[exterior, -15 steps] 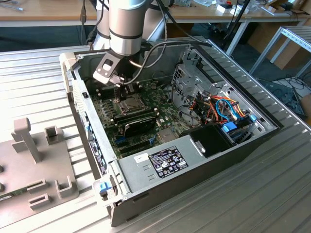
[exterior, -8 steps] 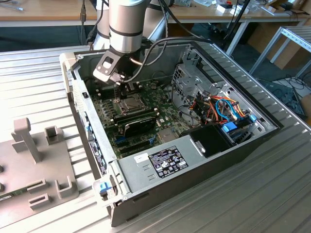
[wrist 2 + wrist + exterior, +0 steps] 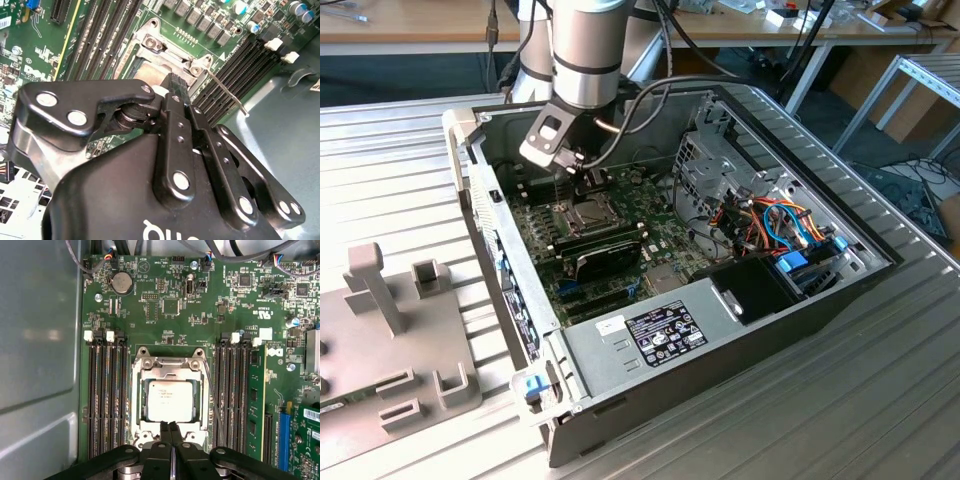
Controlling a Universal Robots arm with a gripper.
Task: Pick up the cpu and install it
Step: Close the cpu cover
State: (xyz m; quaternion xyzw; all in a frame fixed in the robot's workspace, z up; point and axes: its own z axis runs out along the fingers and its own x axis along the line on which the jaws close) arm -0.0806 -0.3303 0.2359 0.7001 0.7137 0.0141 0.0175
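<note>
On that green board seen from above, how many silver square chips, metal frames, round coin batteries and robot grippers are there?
silver square chip: 1
metal frame around it: 1
coin battery: 1
gripper: 1
Total: 4

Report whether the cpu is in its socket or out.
In: the cpu lies flat within the socket frame in the first wrist view; the gripper is shut, holding nothing.
</note>
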